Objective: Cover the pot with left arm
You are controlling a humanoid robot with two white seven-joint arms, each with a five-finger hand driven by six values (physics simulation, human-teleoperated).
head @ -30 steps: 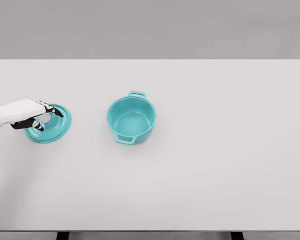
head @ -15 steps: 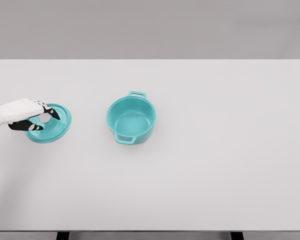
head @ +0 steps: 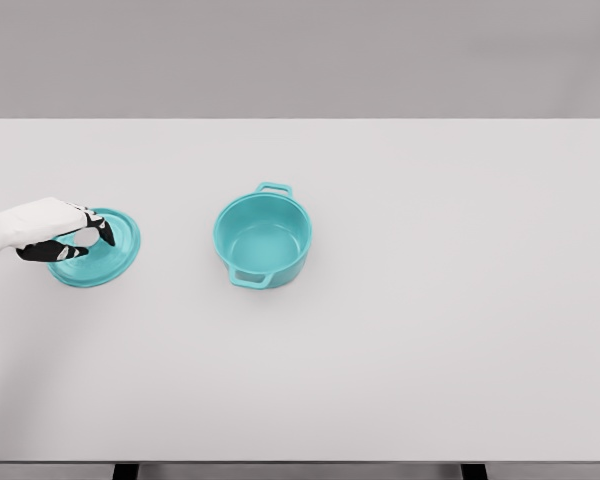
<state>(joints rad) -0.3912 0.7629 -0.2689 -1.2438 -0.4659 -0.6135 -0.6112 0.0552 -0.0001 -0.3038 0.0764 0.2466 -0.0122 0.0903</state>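
A teal lid [head: 108, 262] lies flat on the white table [head: 430, 330] at the far left. My left hand [head: 92, 240] comes in from the left edge and sits over the lid's middle. Its black-tipped fingers are curled around the lid's knob, which still shows between them. The teal pot [head: 263, 240] stands open and empty near the table's middle, well to the right of the lid, with one handle toward the back and one toward the front. The right arm does not show.
The table's front edge runs along the bottom of the picture, with dark legs just below it. A grey wall stands behind the table.
The left hand's fingers have closed in around the lid's pale knob, which still shows between them. The lid has shifted very slightly; the pot has not moved.
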